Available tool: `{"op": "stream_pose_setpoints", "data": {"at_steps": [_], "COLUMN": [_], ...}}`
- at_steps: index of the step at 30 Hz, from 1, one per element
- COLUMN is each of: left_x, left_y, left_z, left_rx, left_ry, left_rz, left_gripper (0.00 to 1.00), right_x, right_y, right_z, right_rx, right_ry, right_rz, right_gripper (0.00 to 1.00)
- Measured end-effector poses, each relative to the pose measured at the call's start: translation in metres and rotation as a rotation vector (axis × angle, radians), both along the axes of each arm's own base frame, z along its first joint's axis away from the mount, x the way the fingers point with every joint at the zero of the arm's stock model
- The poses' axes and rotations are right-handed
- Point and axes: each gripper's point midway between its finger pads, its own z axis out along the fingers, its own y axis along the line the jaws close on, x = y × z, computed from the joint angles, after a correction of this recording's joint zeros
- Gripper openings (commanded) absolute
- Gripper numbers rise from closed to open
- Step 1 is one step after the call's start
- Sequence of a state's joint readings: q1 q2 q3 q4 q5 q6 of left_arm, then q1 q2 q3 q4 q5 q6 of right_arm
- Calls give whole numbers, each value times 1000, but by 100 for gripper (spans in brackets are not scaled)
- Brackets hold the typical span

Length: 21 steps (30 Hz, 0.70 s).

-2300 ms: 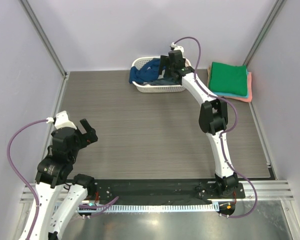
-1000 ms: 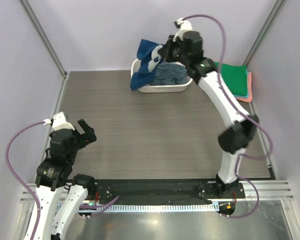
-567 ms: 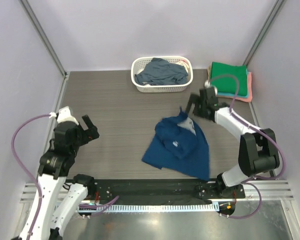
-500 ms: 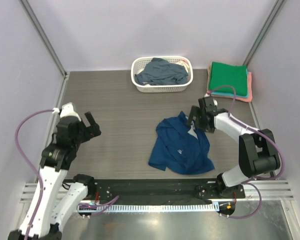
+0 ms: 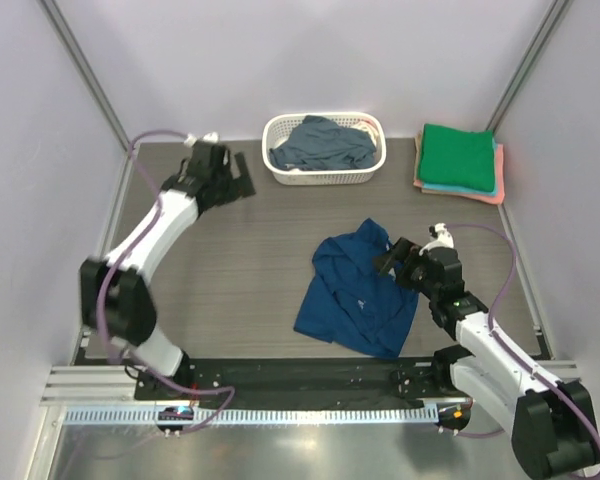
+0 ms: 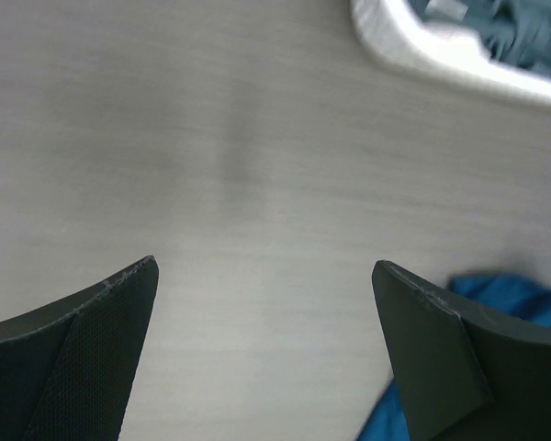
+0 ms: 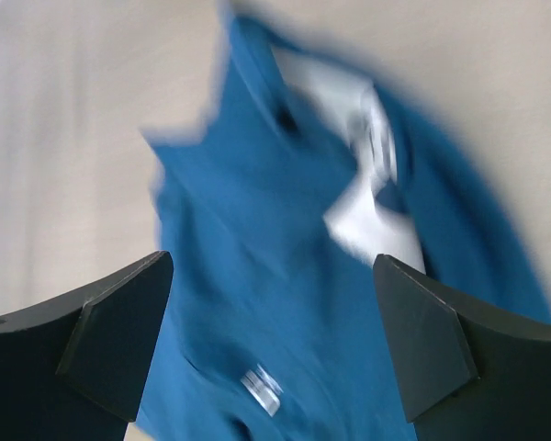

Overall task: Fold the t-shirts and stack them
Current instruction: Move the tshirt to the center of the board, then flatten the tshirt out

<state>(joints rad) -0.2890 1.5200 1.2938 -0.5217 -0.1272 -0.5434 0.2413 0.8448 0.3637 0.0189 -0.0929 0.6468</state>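
- Nothing I can actually read: the dark blue t-shirt (image 7: 285,276) has a tiny white mark (image 7: 260,386) low on the cloth, but the right wrist view is too blurry to make it out.
- Same shirt shows a white print patch (image 7: 367,207) near its top, also smeared.
- It lies crumpled and unfolded on the table (image 5: 230,270), spreading from the middle toward 5 o'clock, with rumpled edges and one corner poking up toward 12.
- The slate grey-blue shirt (image 5: 323,143) is bunched up in the white slotted basket (image 5: 280,172) at 12 o'clock.
- At 2 o'clock sits a neat folded stack: green shirt (image 5: 458,157) on top, a teal edge under it, and the coral shirt (image 5: 460,192) at the bottom.
- Right gripper (image 5: 388,257) is spread wide with nothing in it, right over the blue shirt's 3 o'clock edge.
- Left gripper (image 5: 242,178) is also wide apart and empty, out at 11 o'clock just beside the basket.
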Motion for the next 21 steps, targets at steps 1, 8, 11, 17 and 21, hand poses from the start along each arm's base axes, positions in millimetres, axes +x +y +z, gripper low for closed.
{"op": "stream_pose_setpoints", "data": {"at_steps": [1,8,11,17,21], "left_x": [19,156,205,246,254], "left_y": [-7,-51,-65,-78,-83], "left_z": [-2,-19,-41,-108,-101], "left_rx": [0,-12,-9,-14,-66], "left_ry": [3,-75,-108,-81,-110], "left_rz": [-4,-15,-23,-14,12], "left_gripper": [100,100,99,48,0], "right_x": [-10,-33,-25,-23,-21], "right_y": [4,26,37,44,47], "right_z": [-18,-40,-23,-16,-9], "right_rx": [21,124,168,196,210], "right_ry": [23,18,-52,-83,-108], "right_rz": [24,145,192,231,240], "right_gripper": [97,99,99,99,99]}}
